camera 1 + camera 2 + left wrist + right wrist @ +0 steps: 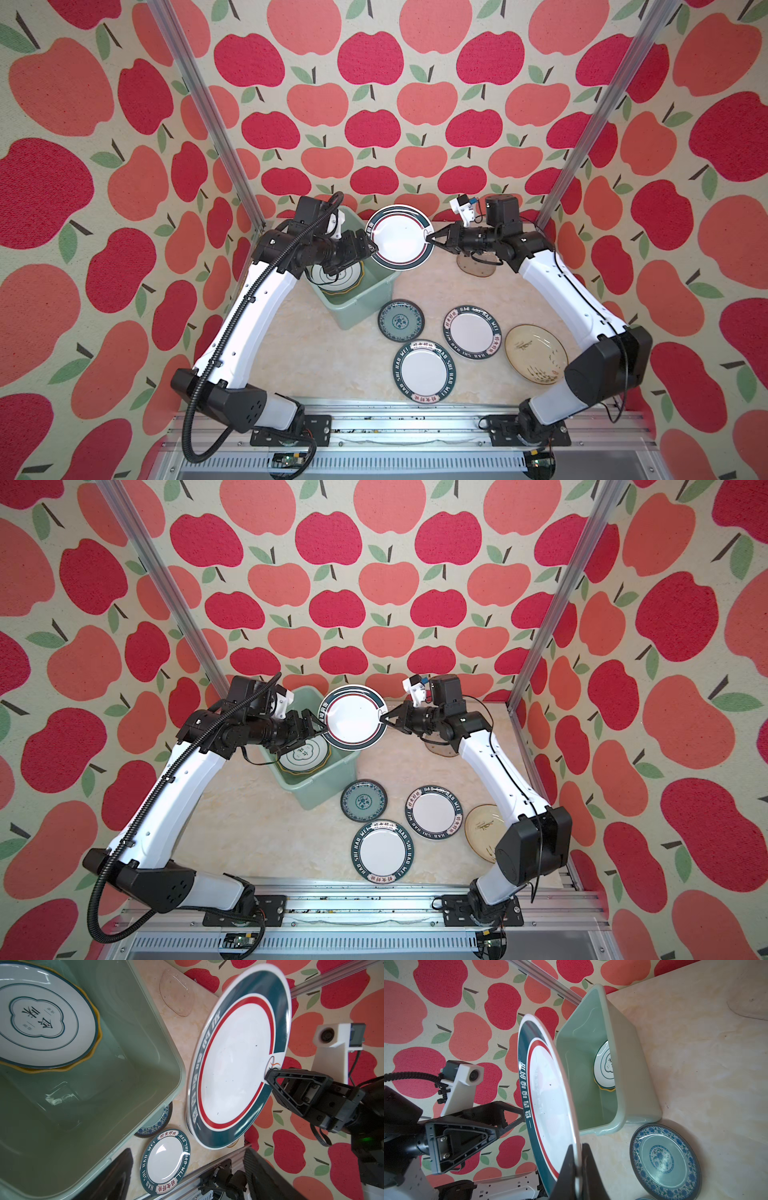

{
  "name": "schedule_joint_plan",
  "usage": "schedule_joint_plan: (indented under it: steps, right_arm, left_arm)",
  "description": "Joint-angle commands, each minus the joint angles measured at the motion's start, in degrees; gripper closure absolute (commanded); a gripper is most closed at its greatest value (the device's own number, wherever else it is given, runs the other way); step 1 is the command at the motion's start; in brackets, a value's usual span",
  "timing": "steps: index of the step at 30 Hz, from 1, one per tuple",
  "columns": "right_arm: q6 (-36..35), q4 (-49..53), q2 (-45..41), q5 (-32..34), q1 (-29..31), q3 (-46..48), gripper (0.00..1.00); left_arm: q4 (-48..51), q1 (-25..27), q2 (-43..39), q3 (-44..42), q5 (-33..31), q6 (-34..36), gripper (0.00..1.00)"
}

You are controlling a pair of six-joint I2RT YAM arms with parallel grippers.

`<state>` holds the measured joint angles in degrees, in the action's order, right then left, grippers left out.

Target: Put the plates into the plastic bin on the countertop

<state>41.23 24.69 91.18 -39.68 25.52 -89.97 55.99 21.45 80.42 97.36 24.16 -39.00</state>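
My right gripper (428, 239) (577, 1159) is shut on the rim of a large white plate (400, 241) (353, 717) (239, 1057) with a teal band and a red ring. The plate hangs tilted in the air beside the plastic bin (353, 311) (104, 1084) (629, 1064). My left gripper (374, 249) (188, 1149) (510, 1124) is open at the plate's opposite rim, above the bin; contact cannot be told. In the bin a white plate (41, 1016) lies on a yellow scalloped one (97, 1028).
On the countertop (324, 353) lie a teal patterned plate (401, 321), two white plates with lettered rims (472, 332) (424, 371) and a cream plate (536, 353). A glass oval (478, 266) lies under my right arm. Apple-patterned walls and aluminium rails close the sides.
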Motion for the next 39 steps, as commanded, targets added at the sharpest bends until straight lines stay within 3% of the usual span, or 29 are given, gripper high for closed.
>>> schedule_joint_plan:
  steps: [1, 10, 17, 25, 30, 39]
  right_arm:
    - [3.58, -1.93, 2.72, 0.90, 2.46, -3.38, 1.00]
    - [5.58, 8.22, 16.05, 14.97, 12.08, -21.97, 1.00]
    - [11.42, 16.99, 28.58, 29.03, 17.37, -38.44, 1.00]
    - [8.78, 27.59, 45.28, 43.36, 21.09, -61.50, 1.00]
    - [8.25, 27.67, 49.19, 47.78, 22.10, -62.86, 1.00]
    - [7.20, 23.07, 53.71, 47.11, 23.60, -62.43, 1.00]
  left_arm:
    - [-7.58, -1.25, -4.67, -3.59, 0.83, -2.97, 0.15]
    - [-5.70, -3.43, -15.42, -9.71, -15.65, -2.15, 0.11]
    - [-0.15, -3.44, -21.37, -9.73, -27.85, 2.15, 0.09]
    - [0.88, -3.44, -23.73, -10.57, -28.48, 3.46, 0.08]
    - [1.18, -3.44, -23.97, -10.84, -28.40, 4.39, 0.08]
    - [2.33, -3.52, -22.98, -9.64, -29.57, 7.35, 0.07]
